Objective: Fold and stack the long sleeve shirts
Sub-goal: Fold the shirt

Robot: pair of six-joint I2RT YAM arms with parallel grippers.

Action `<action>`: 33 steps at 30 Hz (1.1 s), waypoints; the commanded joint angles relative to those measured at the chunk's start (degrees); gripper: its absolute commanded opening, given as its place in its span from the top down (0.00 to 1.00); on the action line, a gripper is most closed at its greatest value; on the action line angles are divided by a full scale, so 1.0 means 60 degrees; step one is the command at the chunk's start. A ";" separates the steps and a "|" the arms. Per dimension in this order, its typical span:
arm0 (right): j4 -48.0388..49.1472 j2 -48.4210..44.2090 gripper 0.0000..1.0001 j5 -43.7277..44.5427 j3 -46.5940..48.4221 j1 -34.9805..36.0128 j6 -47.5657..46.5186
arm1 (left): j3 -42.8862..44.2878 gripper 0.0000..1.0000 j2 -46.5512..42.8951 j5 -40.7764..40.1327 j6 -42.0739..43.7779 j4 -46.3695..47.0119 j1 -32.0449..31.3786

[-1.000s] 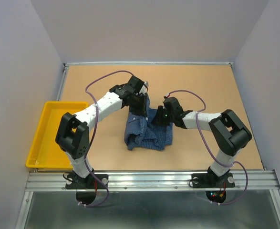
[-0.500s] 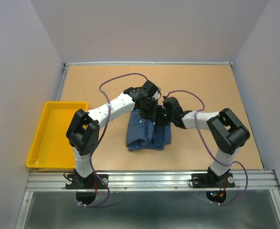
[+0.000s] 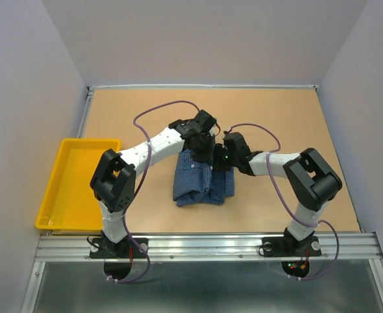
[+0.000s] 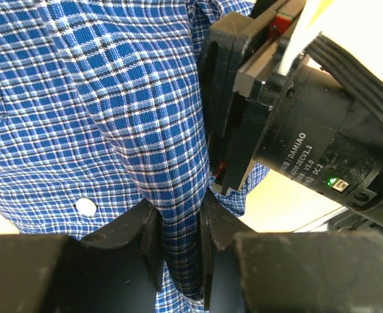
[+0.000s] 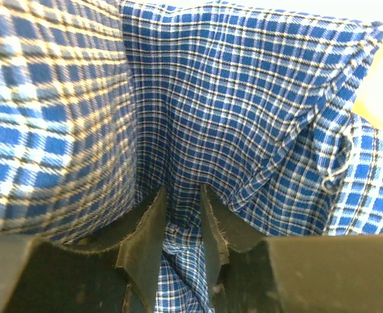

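Note:
The long sleeve shirt [image 3: 198, 186], blue with fine checks, lies bunched into a narrow bundle in the middle of the table. My left gripper [image 3: 209, 151] reaches over its far edge and my right gripper [image 3: 221, 162] meets it from the right, the two almost touching. In the left wrist view the left gripper [image 4: 180, 215] is shut on a raised fold of the shirt [image 4: 100, 98], with a white button [image 4: 85, 207] beside it and the right gripper's black body [image 4: 295, 130] close by. In the right wrist view the right gripper [image 5: 181, 208] is shut on a pleat of the shirt [image 5: 243, 98].
A yellow tray [image 3: 80, 176] sits at the table's left edge. Bare wooden table [image 3: 295, 117] surrounds the shirt, bounded by a metal rail at the front and grey walls on the other sides. Purple cables loop above both arms.
The left arm shifted slightly to the right, carrying its held fabric over toward the right gripper. The bundle became narrower. In the last half second almost nothing moved.

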 commanded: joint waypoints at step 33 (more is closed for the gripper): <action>-0.0357 -0.0851 0.88 -0.0164 -0.0841 -0.1558 -0.0110 | -0.0153 0.94 -0.0133 0.0511 -0.0510 0.1304 -0.0077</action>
